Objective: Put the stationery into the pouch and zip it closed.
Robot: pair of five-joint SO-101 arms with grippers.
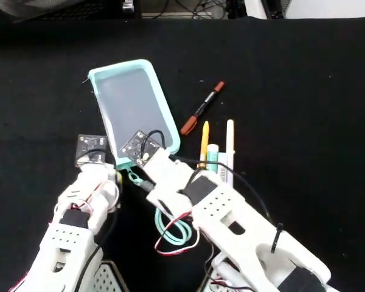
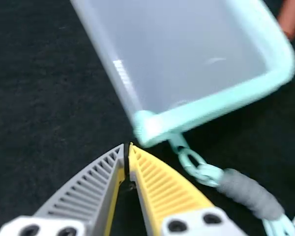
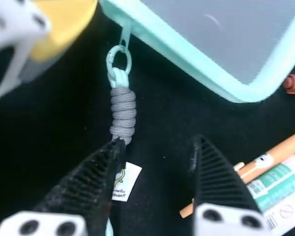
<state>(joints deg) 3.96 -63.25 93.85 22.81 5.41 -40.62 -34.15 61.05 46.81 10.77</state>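
A black table (image 1: pixel 292 91) carries a pale teal pouch (image 1: pixel 131 100) with a translucent face, lying flat and at an angle, with two white robot arms meeting at its near corner. The pouch's teal strap (image 1: pixel 173 231) runs from a clasp at that corner and loops back under the arms, its first stretch wrapped in a grey coil (image 3: pixel 123 113).

The left gripper (image 2: pixel 127 150) sits just short of the same corner. Its grey and yellow fingers are pressed together with nothing between them, and their tips are close to the pouch edge but apart from it. The right gripper (image 3: pixel 157 147) hovers beside the strap, a little farther from the pouch. Its black fingers are spread wide and hold nothing, though one fingertip rests against the lower end of the grey coil.

The stationery lies on the table outside the pouch, off its long side away from the left arm. A white pen (image 1: pixel 230 140) and a yellow pen (image 1: pixel 204 141) lie roughly parallel with a green-and-white tube (image 1: pixel 213 157) between them. A brown-capped marker (image 1: pixel 202 107) lies at a slant, its cap end nearest the pouch.
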